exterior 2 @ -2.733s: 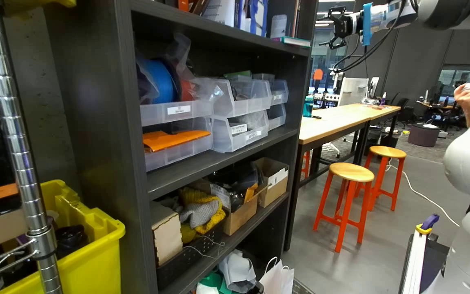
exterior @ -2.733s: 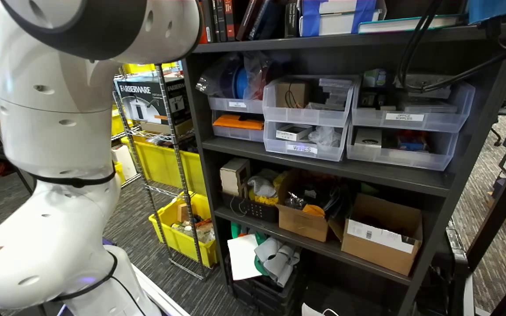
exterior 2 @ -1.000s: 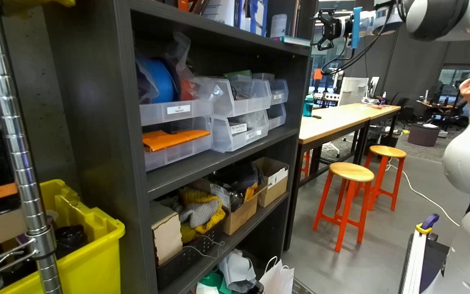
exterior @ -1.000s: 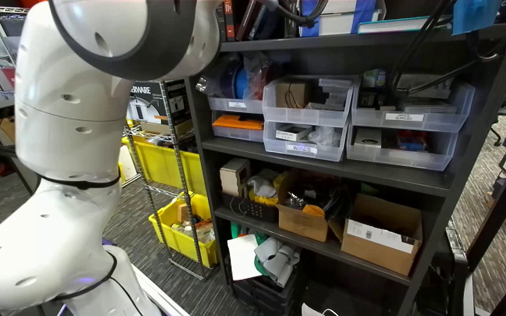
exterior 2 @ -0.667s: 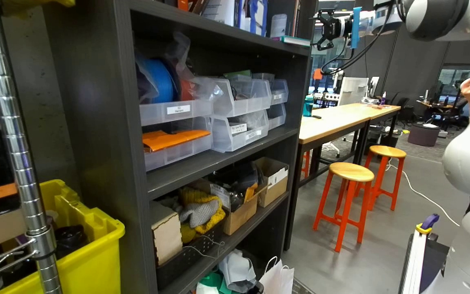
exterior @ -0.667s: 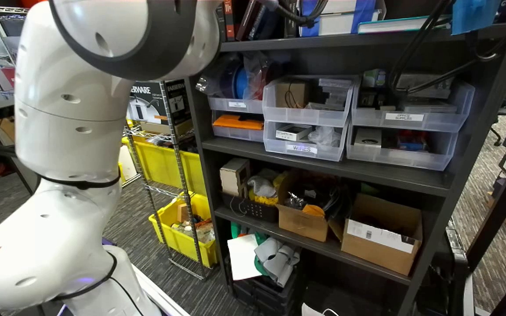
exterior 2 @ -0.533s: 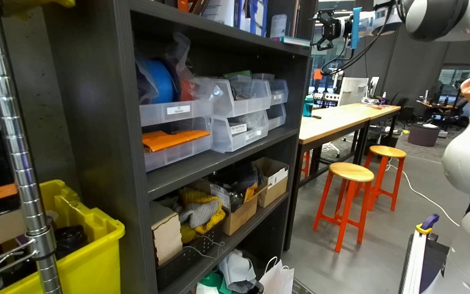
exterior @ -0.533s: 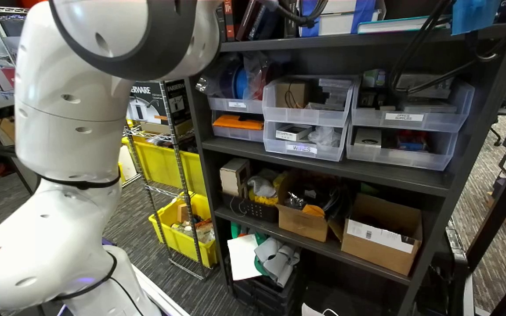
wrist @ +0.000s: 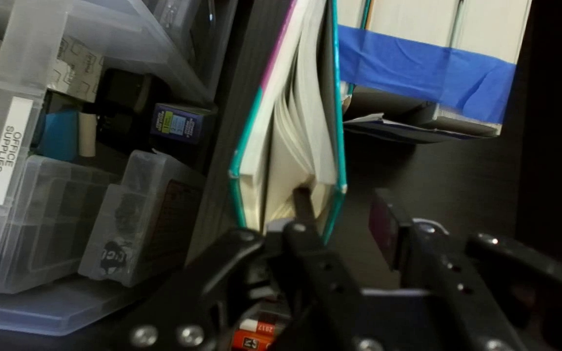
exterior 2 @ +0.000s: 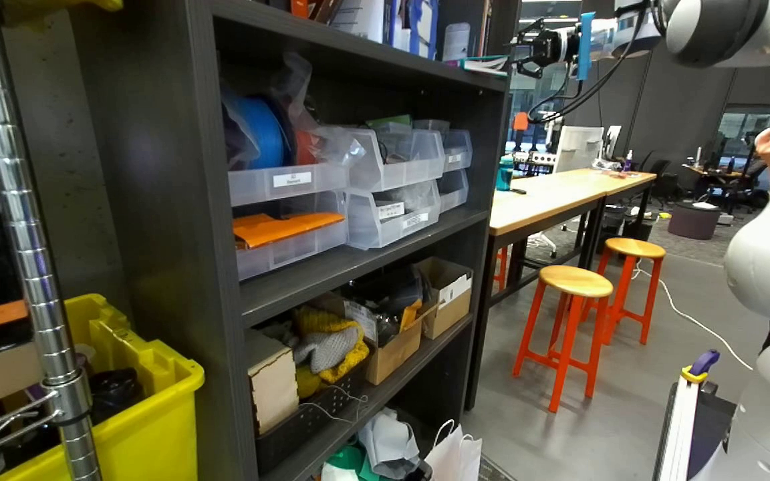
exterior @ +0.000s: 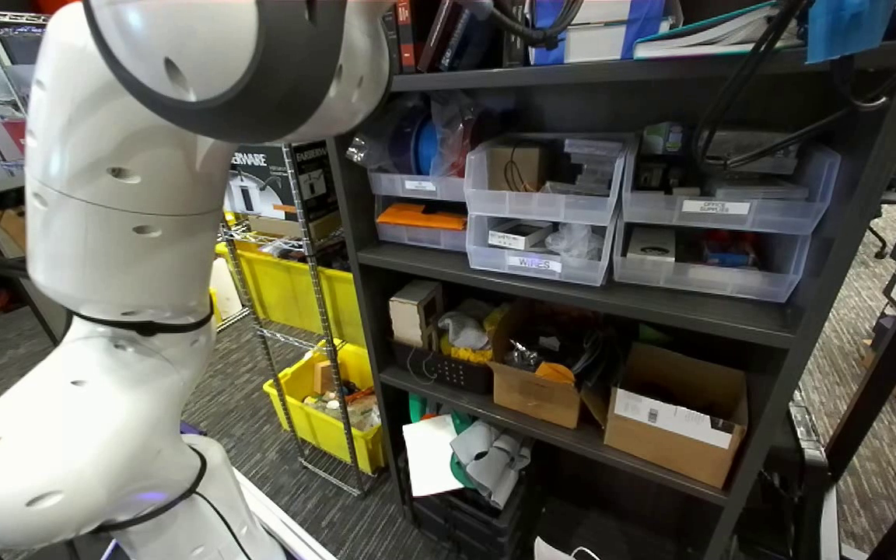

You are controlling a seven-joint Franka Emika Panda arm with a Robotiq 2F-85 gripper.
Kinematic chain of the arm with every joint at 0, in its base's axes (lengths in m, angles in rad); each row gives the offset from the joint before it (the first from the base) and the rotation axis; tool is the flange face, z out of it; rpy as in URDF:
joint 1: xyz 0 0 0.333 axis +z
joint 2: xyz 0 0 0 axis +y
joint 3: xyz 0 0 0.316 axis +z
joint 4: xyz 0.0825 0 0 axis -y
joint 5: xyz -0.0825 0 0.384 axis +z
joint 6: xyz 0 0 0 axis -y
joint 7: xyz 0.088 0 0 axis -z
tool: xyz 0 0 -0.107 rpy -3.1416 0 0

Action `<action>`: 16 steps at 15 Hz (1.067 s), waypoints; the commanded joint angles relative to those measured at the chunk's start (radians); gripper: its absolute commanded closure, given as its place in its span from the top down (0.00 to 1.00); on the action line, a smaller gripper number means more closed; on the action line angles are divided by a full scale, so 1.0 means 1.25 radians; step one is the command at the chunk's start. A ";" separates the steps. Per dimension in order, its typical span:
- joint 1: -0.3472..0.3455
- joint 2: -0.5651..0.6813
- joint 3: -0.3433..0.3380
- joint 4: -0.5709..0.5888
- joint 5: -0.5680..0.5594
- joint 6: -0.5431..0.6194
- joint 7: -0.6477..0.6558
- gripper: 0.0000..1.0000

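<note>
A teal-edged book (wrist: 293, 146) lies at the edge of the upper shelf, its pages and top cover spread apart. In the wrist view my gripper (wrist: 342, 195) has its left finger (wrist: 304, 209) poked in among the pages. The right finger (wrist: 383, 226) stands outside the cover with a gap to it, so some pages and that cover are between the parted jaws. Both exterior views show the book (exterior: 708, 47) with its upper side raised; my gripper (exterior 2: 516, 53) is beside it in an exterior view. Elsewhere the fingers are hidden.
Blue-taped books (wrist: 427, 68) stand next to the teal book. Below is a clear bin (exterior: 650, 204) labelled office supplies. Black cables (exterior: 736, 85) hang from the wrist before the shelf. A wooden table (exterior 2: 559, 190) and two orange-legged stools (exterior 2: 575, 280) are farther off.
The arm came closer to the shelf, then stopped almost still. In the last half second the jaws drew partly together and the book's upper cover and pages lifted; before, it lay flat.
</note>
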State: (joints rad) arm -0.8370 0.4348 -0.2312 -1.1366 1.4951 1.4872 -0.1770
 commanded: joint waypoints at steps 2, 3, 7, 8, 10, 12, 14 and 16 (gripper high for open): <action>0.003 -0.012 0.001 -0.002 -0.004 -0.007 0.011 0.01; 0.005 -0.014 0.000 -0.002 -0.008 -0.005 0.011 0.00; 0.015 -0.020 -0.006 -0.001 -0.038 0.011 0.008 0.03; 0.016 -0.021 -0.006 0.002 -0.044 0.014 0.008 0.03; 0.020 -0.023 -0.008 0.010 -0.059 0.025 0.007 0.03; 0.022 -0.024 -0.009 0.019 -0.074 0.033 0.008 0.03; 0.024 -0.024 -0.010 0.028 -0.090 0.040 0.007 0.03; 0.028 -0.024 -0.011 0.034 -0.105 0.048 0.005 0.03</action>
State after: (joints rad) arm -0.8255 0.4252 -0.2337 -1.0996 1.4070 1.5189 -0.1772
